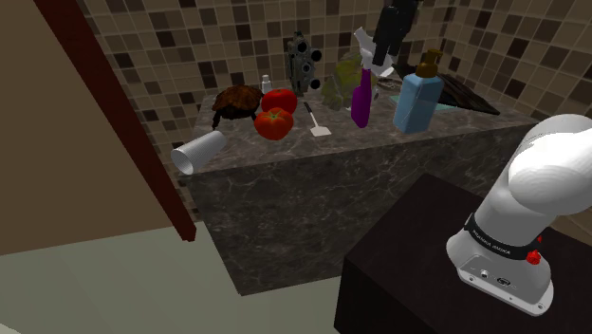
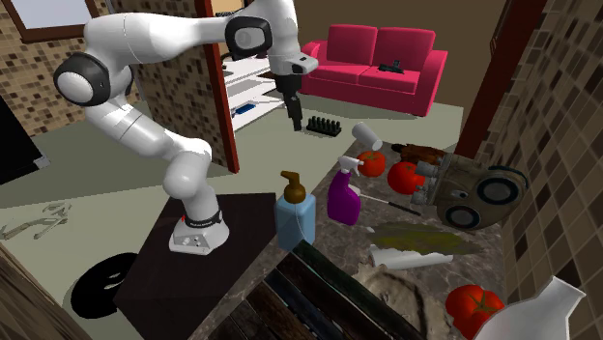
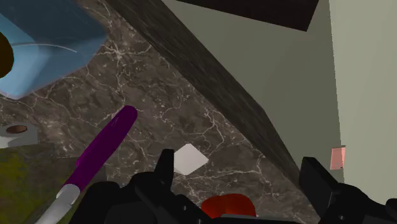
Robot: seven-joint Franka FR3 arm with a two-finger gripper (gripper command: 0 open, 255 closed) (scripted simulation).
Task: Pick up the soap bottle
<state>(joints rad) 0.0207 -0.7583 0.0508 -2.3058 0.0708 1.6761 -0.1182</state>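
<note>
Soap bottle (image 1: pixel 418 102) (image 2: pixel 295 220) (image 3: pixel 48 44) is how we name the blue container with the brown pump. It stands upright on the dark marbled counter (image 1: pixel 313 185) (image 3: pixel 210 121), towards the end nearest the arm's dark stand (image 1: pixel 417 256). The soap bottle sits below the jaws and off to one side of them, not between them, and nothing touches it.

We find the gripper (image 1: pixel 381 55) (image 2: pixel 296 124) (image 3: pixel 242 170) hanging above the counter with its jaws released. In the wrist view the two black fingers (image 3: pixel 167 167) stand well apart and clasp nothing.

Just beside the soap bottle, and nearer the jaws, stands a purple spray bottle (image 1: pixel 361 102) (image 2: pixel 344 198) (image 3: pixel 102 149) with a pale nozzle. In the shoulder view the fingertips hang close over its top, and we cannot tell whether they touch it.

Looking down between the open jaws in the wrist view, we make out the white blade of a spatula (image 1: pixel 318 125) (image 3: pixel 189 158) and part of a red tomato (image 1: pixel 273 124) (image 2: pixel 404 176) (image 3: pixel 224 207), both lying on the counter.

On the other side of the jaws from the soap bottle we also see a second tomato (image 1: pixel 281 99), a brown rounded object (image 1: pixel 237 102), and a white cup (image 1: pixel 197 152) (image 2: pixel 367 135) on its side at the counter's far end. A grey device with round dials (image 1: pixel 302 64) (image 2: pixel 473 193) stands against the tiled wall (image 1: pixel 190 47) behind the tomatoes.

In the second exterior view a red sofa (image 2: pixel 377 58) stands well behind the jaws.
</note>
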